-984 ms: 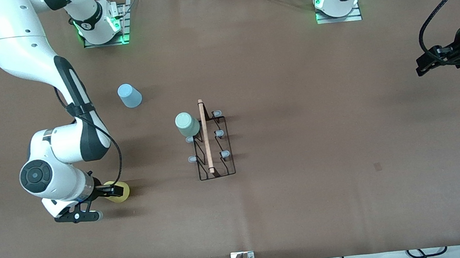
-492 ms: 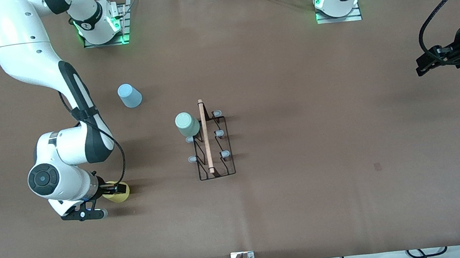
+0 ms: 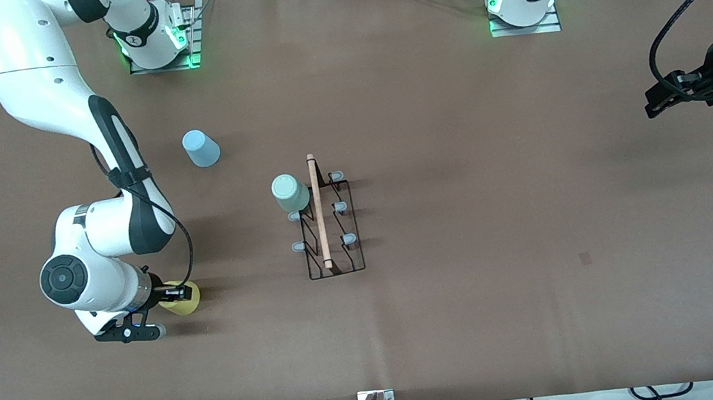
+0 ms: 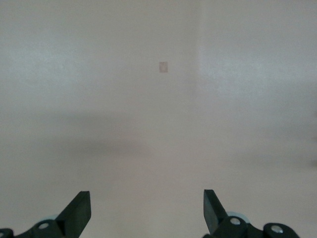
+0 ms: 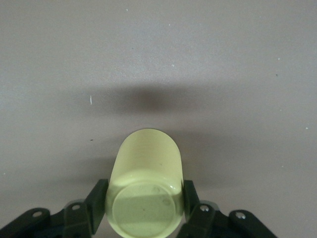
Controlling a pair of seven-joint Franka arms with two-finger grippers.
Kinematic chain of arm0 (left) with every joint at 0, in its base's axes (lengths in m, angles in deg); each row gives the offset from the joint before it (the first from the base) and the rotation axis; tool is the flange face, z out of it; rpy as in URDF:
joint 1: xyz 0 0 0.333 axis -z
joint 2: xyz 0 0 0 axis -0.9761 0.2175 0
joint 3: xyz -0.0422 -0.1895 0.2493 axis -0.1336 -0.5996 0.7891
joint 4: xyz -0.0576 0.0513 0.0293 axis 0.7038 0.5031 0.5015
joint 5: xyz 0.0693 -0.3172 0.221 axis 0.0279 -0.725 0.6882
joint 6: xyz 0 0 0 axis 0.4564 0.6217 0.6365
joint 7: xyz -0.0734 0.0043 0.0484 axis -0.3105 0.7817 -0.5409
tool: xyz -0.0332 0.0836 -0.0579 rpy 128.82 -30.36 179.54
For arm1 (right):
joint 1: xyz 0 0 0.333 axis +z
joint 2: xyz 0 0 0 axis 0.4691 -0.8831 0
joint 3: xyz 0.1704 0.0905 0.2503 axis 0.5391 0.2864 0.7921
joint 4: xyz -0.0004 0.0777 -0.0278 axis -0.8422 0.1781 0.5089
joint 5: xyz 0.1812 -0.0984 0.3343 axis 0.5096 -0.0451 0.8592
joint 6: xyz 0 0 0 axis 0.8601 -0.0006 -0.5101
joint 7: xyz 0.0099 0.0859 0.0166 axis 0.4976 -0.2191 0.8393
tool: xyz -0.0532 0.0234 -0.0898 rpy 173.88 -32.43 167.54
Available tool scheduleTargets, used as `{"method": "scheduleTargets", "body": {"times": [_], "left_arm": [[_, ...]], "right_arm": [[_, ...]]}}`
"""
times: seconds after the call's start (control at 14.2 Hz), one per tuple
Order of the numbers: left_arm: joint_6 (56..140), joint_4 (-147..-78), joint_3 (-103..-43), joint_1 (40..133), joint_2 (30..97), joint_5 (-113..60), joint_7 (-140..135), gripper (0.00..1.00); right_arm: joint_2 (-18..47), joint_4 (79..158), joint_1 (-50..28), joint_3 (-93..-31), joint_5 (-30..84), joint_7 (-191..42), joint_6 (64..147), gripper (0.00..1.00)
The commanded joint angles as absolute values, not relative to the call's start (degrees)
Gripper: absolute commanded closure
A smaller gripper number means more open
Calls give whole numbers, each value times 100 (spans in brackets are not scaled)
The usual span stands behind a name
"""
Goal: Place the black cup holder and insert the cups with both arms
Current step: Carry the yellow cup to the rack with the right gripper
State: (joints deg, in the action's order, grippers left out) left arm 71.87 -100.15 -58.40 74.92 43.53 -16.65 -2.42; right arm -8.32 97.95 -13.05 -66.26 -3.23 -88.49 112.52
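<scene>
Right tool [image 3: 177, 294] clenched on the yellow cup [image 3: 185, 300], low over the counter [image 3: 459, 145] toward the right arm's end. Left tool [image 3: 657, 100] released, waiting over its own end. Black cup holder [image 3: 329, 221] mid-counter, green cup [image 3: 290, 193] on one peg; blue cup [image 3: 201, 148] farther from the camera.

Front view: high across the desk [image 3: 479, 294], facing both arm bases, taking in the whole brown top. Left wrist view: well above bare desk, looking down past the open left hand [image 4: 147, 210]. Right wrist view: close, low, just over the right hand [image 5: 143, 208] gripping the yellow cup [image 5: 146, 191], shared with the front view.
</scene>
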Motion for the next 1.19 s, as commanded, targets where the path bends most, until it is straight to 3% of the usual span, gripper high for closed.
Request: {"method": "scheduleTargets", "body": {"times": [0.0,0.21,0.35,1.12], "left_arm": [[7094,-9949,-5833,7471,4344,-1662,-113,0],[7102,-9949,-5833,7471,4344,-1662,-113,0],[7102,-9949,-5833,7462,4344,-1662,-113,0],[7102,-9949,-5833,7436,4344,-1671,-95,0]], "right_arm": [[-598,9480,-1269,-6570,-224,-8728,10667,72],[-422,8401,-997,-6570,-224,-8771,9491,72],[-404,8142,-673,-6578,-224,-8833,9162,72],[-403,8151,251,-6579,831,-9359,9873,71]]}}
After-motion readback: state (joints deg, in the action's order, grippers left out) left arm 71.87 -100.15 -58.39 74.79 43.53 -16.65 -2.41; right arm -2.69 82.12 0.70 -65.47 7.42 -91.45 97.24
